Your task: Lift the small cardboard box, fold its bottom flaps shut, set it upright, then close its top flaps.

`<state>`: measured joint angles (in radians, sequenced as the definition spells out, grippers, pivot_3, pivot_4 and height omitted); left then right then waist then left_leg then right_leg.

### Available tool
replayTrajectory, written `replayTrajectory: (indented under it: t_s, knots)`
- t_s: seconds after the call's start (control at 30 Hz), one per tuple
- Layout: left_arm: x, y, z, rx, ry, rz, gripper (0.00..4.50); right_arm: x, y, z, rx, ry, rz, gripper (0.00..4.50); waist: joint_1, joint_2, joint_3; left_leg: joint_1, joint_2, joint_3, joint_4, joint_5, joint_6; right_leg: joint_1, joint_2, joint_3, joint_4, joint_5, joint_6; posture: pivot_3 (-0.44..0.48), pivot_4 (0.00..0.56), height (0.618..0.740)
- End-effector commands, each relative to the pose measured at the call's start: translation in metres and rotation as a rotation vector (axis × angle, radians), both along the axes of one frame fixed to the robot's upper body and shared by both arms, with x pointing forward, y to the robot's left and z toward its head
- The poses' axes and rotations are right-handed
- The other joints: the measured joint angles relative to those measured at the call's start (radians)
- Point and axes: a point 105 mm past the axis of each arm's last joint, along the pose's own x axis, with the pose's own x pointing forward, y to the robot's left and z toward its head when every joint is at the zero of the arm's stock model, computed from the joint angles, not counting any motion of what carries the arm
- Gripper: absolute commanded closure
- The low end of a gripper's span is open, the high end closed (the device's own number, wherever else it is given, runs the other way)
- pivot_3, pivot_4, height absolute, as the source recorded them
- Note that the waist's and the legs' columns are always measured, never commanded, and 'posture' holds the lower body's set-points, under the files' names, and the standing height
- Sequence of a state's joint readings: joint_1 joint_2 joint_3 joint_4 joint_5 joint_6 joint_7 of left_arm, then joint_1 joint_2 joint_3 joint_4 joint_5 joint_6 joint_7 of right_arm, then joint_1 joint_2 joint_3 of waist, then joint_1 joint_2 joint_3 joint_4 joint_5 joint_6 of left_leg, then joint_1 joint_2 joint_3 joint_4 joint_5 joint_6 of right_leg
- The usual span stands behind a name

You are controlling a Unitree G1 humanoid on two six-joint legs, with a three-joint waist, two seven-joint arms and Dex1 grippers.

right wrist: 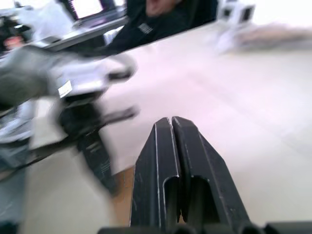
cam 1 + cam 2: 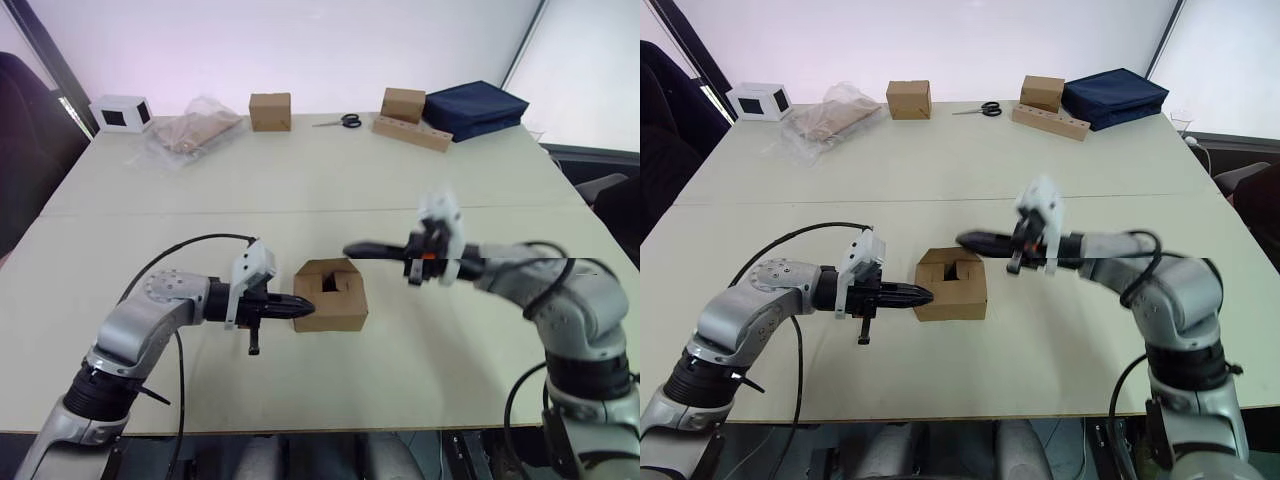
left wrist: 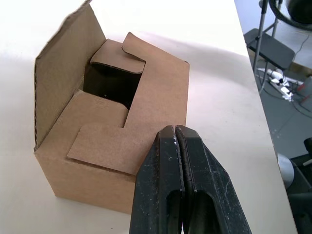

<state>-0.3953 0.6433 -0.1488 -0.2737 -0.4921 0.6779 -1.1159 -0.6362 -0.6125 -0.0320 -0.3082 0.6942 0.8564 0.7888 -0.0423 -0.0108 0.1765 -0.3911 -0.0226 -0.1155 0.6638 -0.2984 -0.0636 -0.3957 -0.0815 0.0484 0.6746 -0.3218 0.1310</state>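
The small cardboard box (image 2: 331, 297) stands upright on the table in front of me. Its top flaps are partly folded in around a dark gap, and one flap (image 3: 63, 73) still stands up. My left gripper (image 2: 308, 301) is shut, with its tips touching the box's left top edge; in the left wrist view the tips (image 3: 174, 128) rest on a folded flap. My right gripper (image 2: 350, 248) is shut with nothing in it and hovers just above the box's far right corner, pointing left. The right wrist view shows its closed fingers (image 1: 171, 120) and the blurred left arm beyond.
Along the table's far edge are a white box with a dark window (image 2: 122, 112), a plastic-wrapped cardboard stack (image 2: 190, 130), a brown box (image 2: 270, 111), scissors (image 2: 345, 121), another brown box (image 2: 403, 104) on a wooden block (image 2: 412, 132), and a navy bag (image 2: 475, 108).
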Motion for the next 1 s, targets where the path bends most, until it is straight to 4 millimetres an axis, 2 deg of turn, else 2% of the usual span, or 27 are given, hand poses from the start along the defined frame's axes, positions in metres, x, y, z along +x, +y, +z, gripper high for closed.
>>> replayTrajectory:
  t_s: [0.03, 0.3, 0.6, 1.0]
  knots:
    - [0.002, 0.001, 0.000, 0.011, -0.013, 0.007, 4.48, 0.023, -0.002, -0.019, -0.124, 0.006, -0.062, 4.50, 0.000, 0.000, 0.000, 0.000, 0.000, 0.000, 0.000, 0.000, 0.000, 0.000, 0.000, 0.000, 0.000, 0.000, 0.000, 0.000, 0.150, 0.740]
    - [0.003, 0.003, 0.001, 0.012, -0.023, 0.020, 4.48, 0.029, 0.011, -0.030, -0.189, 0.021, 0.040, 4.50, -0.001, 0.000, 0.000, 0.000, 0.000, 0.000, 0.000, 0.000, 0.000, 0.000, 0.000, 0.000, 0.000, 0.000, 0.000, 0.000, 0.150, 0.740]
    - [0.004, 0.002, 0.000, 0.008, -0.026, 0.028, 4.48, 0.011, 0.023, -0.037, -0.222, 0.041, 0.165, 4.50, 0.000, 0.000, 0.000, 0.000, 0.000, -0.001, 0.000, 0.000, 0.000, 0.000, 0.000, 0.000, -0.001, 0.000, 0.000, 0.000, 0.150, 0.740]
    - [0.005, 0.001, 0.002, 0.009, -0.028, 0.030, 4.48, -0.007, 0.028, -0.044, -0.217, 0.057, 0.204, 4.50, 0.000, 0.000, 0.000, 0.000, 0.000, -0.001, 0.000, 0.000, 0.000, 0.000, 0.000, 0.000, -0.001, 0.000, 0.000, 0.000, 0.150, 0.740]
